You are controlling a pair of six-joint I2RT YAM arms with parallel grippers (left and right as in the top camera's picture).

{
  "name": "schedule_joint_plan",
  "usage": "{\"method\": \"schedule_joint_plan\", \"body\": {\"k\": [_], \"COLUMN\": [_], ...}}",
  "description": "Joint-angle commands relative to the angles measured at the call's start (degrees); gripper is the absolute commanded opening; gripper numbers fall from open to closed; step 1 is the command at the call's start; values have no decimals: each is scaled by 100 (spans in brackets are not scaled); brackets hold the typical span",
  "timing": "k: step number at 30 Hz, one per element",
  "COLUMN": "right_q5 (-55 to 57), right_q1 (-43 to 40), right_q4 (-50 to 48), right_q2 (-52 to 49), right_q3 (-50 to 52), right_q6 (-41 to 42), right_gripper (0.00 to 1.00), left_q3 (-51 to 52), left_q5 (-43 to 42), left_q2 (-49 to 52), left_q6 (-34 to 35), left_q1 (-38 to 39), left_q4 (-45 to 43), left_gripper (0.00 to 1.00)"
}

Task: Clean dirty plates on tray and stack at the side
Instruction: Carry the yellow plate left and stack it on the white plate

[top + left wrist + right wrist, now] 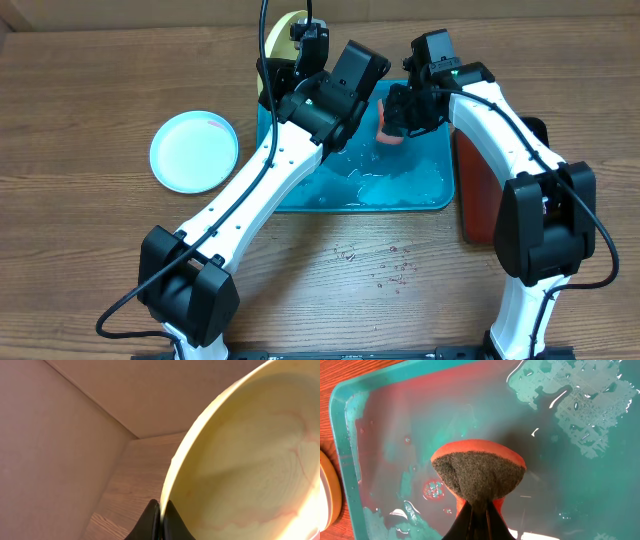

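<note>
On the wooden worktop (380, 290) sits the wet tray (415, 195), and the wrist and overhead views show the left fingers (150, 525) pinching the rim of a yellow plate (250, 460) and the right fingers (465, 525) pinching a sponge (480, 472) over the tray.

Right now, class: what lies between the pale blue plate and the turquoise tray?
Only bare wooden table between plate and tray, shown in the overhead view.

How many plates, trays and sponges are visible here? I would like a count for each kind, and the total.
Plates: 2, the yellow plate in the left gripper and the pale blue plate on the table.
Trays: 2, the turquoise tray and the dark red tray.
Sponges: 1, the sponge in the right gripper.
Total: 5
</note>
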State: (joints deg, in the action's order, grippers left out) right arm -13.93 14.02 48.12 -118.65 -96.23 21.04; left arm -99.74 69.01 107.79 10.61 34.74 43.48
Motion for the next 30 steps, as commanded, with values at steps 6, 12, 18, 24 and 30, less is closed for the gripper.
{"method": "schedule_joint_plan", "body": {"k": [6,12,18,24,30], "right_q5": [39,37,37,37,37], "right_q1": [22,22,22,22,22], "right_q4": [17,15,20,22,20], "right_q2": [0,0,0,0,0], "right_q3": [39,39,39,39,39], "right_q6": [44,44,44,44,44], "right_gripper": [4,4,4,4,4], "left_q3": [-48,-48,-48,-48,-48], "left_q5": [192,190,146,-76,-289], "left_q2": [-7,-7,-7,-7,-7], "left_q6": [321,341,378,382,380], "left_q1": [-26,-26,-26,-28,-92], "left_q4": [-46,-46,-44,-44,-28], "left_gripper": [4,4,4,4,4]}}
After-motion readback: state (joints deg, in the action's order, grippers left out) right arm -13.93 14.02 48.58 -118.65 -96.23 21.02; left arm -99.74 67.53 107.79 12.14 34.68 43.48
